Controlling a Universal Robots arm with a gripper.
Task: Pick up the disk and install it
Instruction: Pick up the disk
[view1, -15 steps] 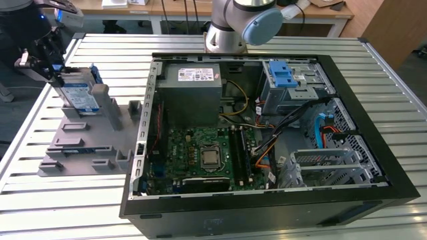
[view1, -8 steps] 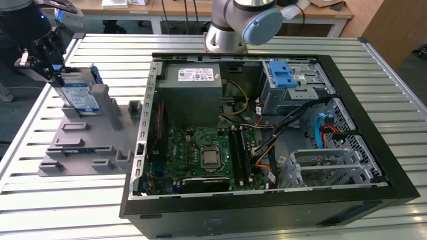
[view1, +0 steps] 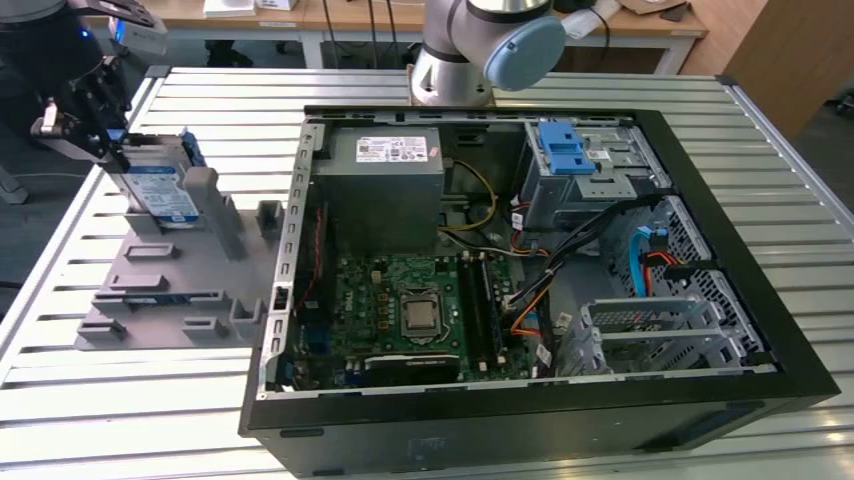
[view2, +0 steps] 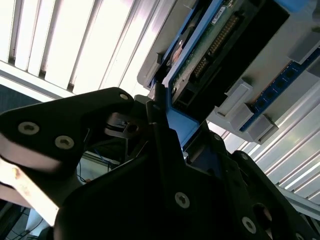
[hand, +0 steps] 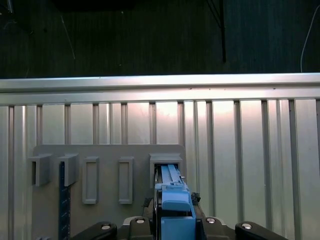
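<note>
Blue plastic frames the disk (view1: 158, 185), which stands upright on edge at the exterior view's left. Its lower end sits in a slot (hand: 167, 165) of a grey fixture (view1: 174, 290), and its white-and-blue label faces out. The gripper (view1: 114, 150) is at the disk's upper end, jaws drawn narrow and clamped on the blue frame. In the first wrist view the gripper (hand: 172, 220) has the frame squarely between its jaws, and the disk (hand: 172, 197) runs from there into the slot. In the second wrist view the gripper (view2: 165, 120) presses against the blue edge, and the disk (view2: 215, 45) shows a green circuit side with rows of contacts.

Beyond the held end, the fixture (hand: 100, 175) carries several more raised slots. One holds a thin blue strip (hand: 62, 200) standing on edge, well apart from the disk.

The fixture lies on a slatted metal table (view1: 160, 400), just beside an open black case (view1: 747, 300) toward the exterior view's right. Inside the case are a green motherboard (view1: 414, 310), a grey power supply (view1: 387, 190) with a white sticker, and a blue latch (view1: 567, 150) on a metal bay. The arm (view1: 467, 50) rises behind the case.
</note>
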